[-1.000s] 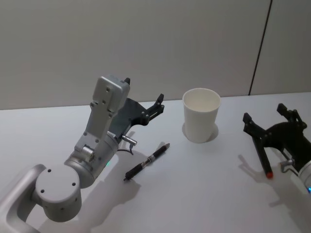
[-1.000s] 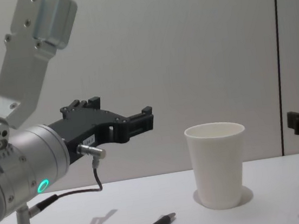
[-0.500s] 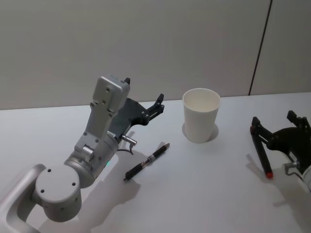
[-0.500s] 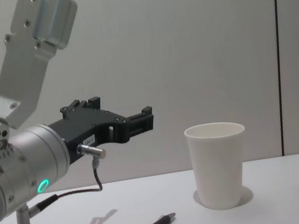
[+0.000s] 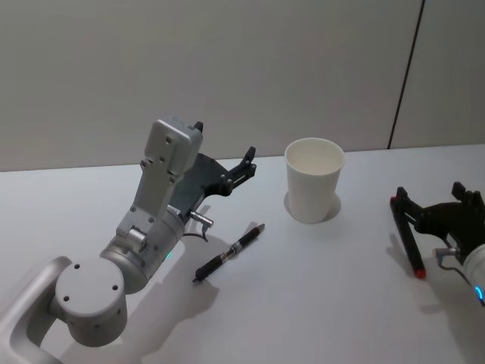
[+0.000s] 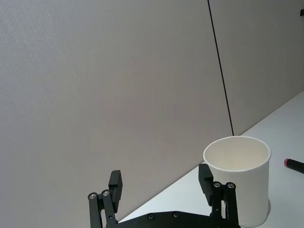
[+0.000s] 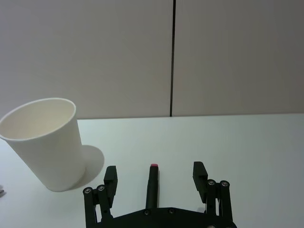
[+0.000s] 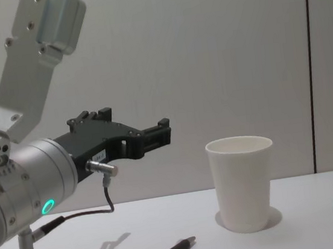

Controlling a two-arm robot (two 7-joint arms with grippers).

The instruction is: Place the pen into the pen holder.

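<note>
bare table [image 5: 303, 303] on all sides of black pen [image 5: 229, 252], open from above. pen holder [image 5: 314, 180] beyond it, well apart, mouth unobstructed. left gripper [image 6: 160, 176] raised left of cup, jaws spread. right gripper [image 5: 429, 196] far right, spread over red-tipped pen [image 5: 407, 236].

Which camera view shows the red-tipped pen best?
The head view: the red-tipped pen shows in full length. The chest view cuts it at the edge, the right wrist view foreshortens it, and the left wrist view catches one end.
</note>
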